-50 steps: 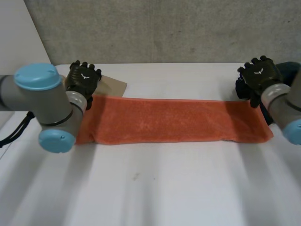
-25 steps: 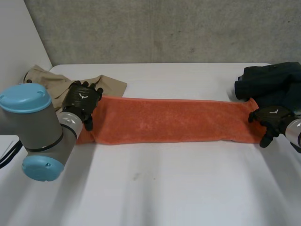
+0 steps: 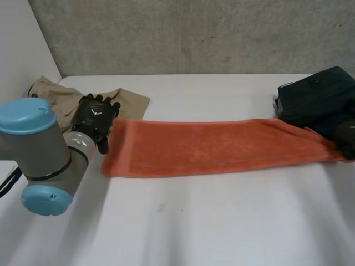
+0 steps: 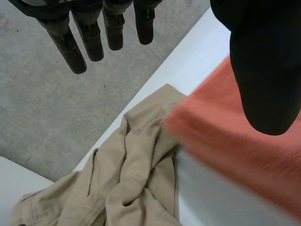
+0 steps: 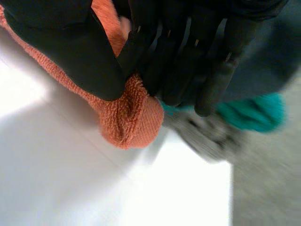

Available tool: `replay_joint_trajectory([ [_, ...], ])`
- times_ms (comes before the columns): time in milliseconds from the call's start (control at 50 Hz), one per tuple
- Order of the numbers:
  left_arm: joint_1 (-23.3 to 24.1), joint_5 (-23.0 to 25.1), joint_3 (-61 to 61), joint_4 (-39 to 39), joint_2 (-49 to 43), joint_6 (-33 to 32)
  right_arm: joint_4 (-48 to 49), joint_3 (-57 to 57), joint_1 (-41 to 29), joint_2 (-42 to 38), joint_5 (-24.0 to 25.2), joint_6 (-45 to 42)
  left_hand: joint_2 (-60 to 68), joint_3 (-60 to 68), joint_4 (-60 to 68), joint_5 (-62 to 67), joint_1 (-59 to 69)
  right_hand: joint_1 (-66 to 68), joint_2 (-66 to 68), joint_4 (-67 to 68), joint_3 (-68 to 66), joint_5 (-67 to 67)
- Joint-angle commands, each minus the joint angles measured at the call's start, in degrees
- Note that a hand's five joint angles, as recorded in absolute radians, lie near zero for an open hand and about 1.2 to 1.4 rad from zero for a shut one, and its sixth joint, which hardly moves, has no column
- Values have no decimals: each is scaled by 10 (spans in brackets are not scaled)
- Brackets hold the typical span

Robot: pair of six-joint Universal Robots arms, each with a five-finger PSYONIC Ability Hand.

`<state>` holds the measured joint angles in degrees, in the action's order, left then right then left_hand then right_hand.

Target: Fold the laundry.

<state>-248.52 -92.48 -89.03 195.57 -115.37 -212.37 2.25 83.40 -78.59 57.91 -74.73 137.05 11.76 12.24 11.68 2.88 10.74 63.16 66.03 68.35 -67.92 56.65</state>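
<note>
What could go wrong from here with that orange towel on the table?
The right hand pinches one end of the orange towel while the left hand is open at the other, so a pull might drag the whole towel instead of folding it. The tan garment lies beside that loose end and could get caught up. The dark clothes beside the right hand might be nudged.

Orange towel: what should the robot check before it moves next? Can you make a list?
1. The right hand pinches one end of the orange towel: ok.
2. The left hand grips the other end: not ok, fingers straight, holding nothing.
3. Towel clear of the tan garment: cannot tell.
4. Towel clear of the dark clothes: cannot tell.
5. Bare table in front for folding: ok.
</note>
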Motion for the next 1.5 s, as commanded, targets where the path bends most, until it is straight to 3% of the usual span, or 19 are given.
replay_joint_trajectory([
  [20,-3,0,-30,1,36,0,-7,6,66,32,-9,-113,-18,-22,-17,-29,-7,168,140,117,-121,134],
  [120,-12,0,-48,1,57,0,-6,0,45,64,-24,-132,-18,-22,-17,-29,-7,168,140,117,-121,134],
  [200,-14,0,-55,1,75,0,10,-13,-13,103,-25,-128,-18,-22,-17,-29,-7,168,140,117,-121,134],
  [340,-24,0,-68,1,115,1,138,-29,-259,108,24,-127,-18,-22,-17,-29,-7,168,140,117,-121,134],
  [400,-28,0,-74,0,125,1,148,-48,-324,89,9,-122,-18,-22,-17,-29,-7,168,140,117,-121,134],
  [420,-29,-1,-79,0,129,2,147,-52,-329,80,-1,-119,-18,-22,-17,-29,-7,124,95,72,-76,89],
  [480,-29,-1,-90,-1,135,2,141,-48,-329,63,-44,-86,-18,-22,-17,-29,-7,-446,-475,-498,494,-481],
  [540,-28,4,-107,0,144,2,135,-33,-329,68,-58,-32,-18,-22,-17,-29,-7,-532,-560,-583,579,-566],
  [620,-25,19,-119,0,149,5,97,8,-275,100,-39,71,-18,-22,-17,-29,-7,-521,-549,-573,568,-556],
  [640,-24,22,-120,0,149,6,77,29,-228,113,-19,106,-18,-22,-17,-29,-7,-514,-543,-566,562,-549],
  [760,-14,27,-123,0,147,28,44,84,-107,158,71,175,-18,-22,-17,-29,-7,-417,-445,-468,464,-451],
  [900,1,27,-134,3,141,60,31,122,33,165,171,150,-18,-22,-17,-29,-7,-161,-190,-213,209,-196],
  [1020,1,27,-142,8,140,60,-8,135,124,157,222,63,-18,-22,-17,-29,-7,-147,-176,-199,195,-182],
  [1200,1,27,-142,17,138,60,-22,134,148,83,237,-62,-18,-22,-17,-29,-7,-206,-235,-258,254,-241],
  [1300,0,27,-142,19,131,60,-3,125,150,51,241,-71,-18,-22,-17,-29,-7,-278,-307,-330,326,-313],
  [1500,1,27,-142,25,124,59,105,121,146,20,240,-70,-18,-22,-17,-29,-7,-247,-275,-298,294,-281],
])
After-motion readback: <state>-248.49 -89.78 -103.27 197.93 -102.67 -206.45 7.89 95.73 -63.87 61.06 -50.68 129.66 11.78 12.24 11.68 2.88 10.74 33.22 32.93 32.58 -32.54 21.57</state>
